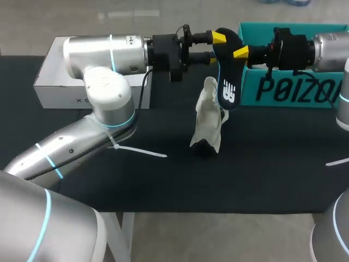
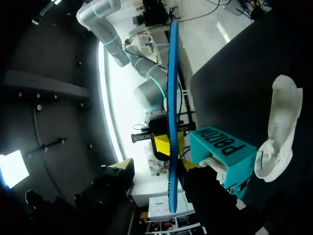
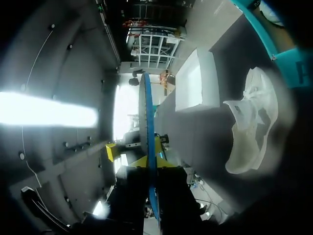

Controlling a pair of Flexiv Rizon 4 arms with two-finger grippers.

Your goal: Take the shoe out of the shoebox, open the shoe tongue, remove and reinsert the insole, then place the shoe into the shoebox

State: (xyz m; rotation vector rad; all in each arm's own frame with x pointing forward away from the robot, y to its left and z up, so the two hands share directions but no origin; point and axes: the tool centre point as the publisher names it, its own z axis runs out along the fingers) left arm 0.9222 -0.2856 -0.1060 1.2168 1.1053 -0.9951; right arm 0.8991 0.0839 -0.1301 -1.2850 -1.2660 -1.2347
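Observation:
A dark insole (image 1: 228,82) with a blue edge hangs upright in the air above the table's back middle. My right gripper (image 1: 235,53) is shut on its upper part from the right. My left gripper (image 1: 217,46) comes in from the left at the same height, open, with the insole (image 2: 171,98) between its fingers; one fingertip (image 2: 123,166) stands clear of it. In the right wrist view the insole (image 3: 145,112) runs edge-on out of my right gripper (image 3: 146,169). The white shoe (image 1: 208,123) stands on the black table below, nobody holding it.
The teal shoebox (image 1: 289,87) stands open at the back right, behind my right gripper. A white box stands at the back left. My left arm's elbow (image 1: 106,93) hangs over the left part of the table.

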